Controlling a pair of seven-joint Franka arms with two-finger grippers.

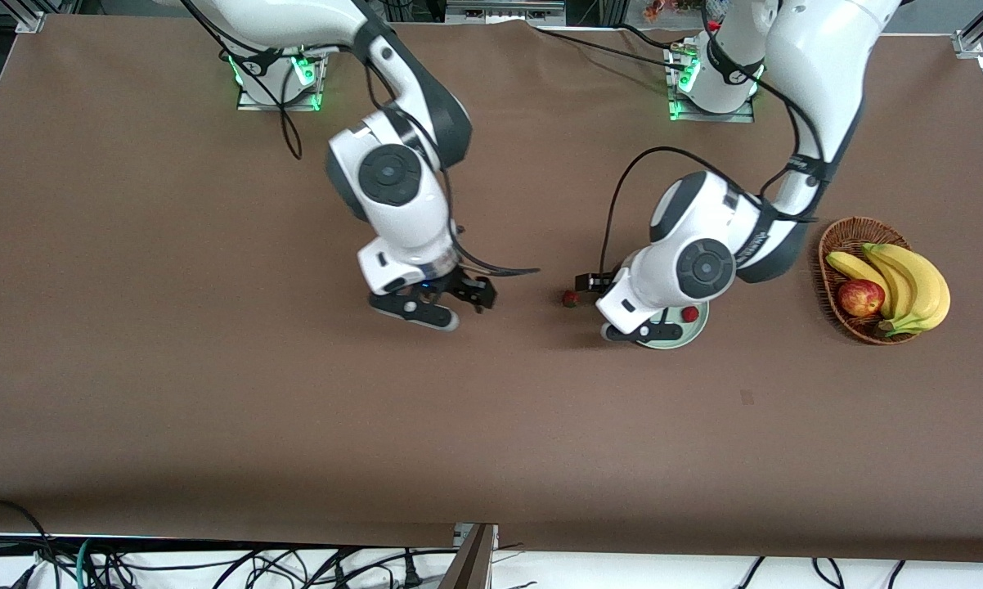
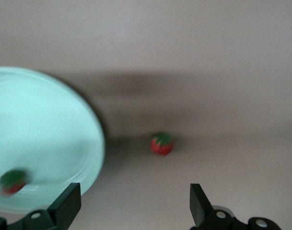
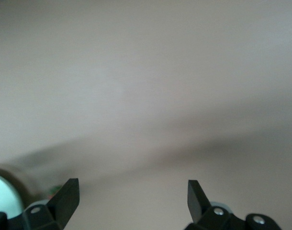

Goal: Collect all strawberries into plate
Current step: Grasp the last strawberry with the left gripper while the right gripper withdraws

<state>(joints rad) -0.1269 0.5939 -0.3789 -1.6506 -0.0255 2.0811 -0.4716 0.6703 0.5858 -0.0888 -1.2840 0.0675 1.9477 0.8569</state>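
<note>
The pale mint-green plate lies mid-table, mostly under my left hand. One strawberry lies in it; it also shows in the left wrist view on the plate. A second strawberry lies on the table beside the plate, toward the right arm's end, also seen in the left wrist view. A third is hidden. My left gripper is open and empty over the plate's edge. My right gripper is open and empty over bare table.
A brown wicker basket with bananas and a red apple stands toward the left arm's end. The plate's edge shows in a corner of the right wrist view. Brown cloth covers the table.
</note>
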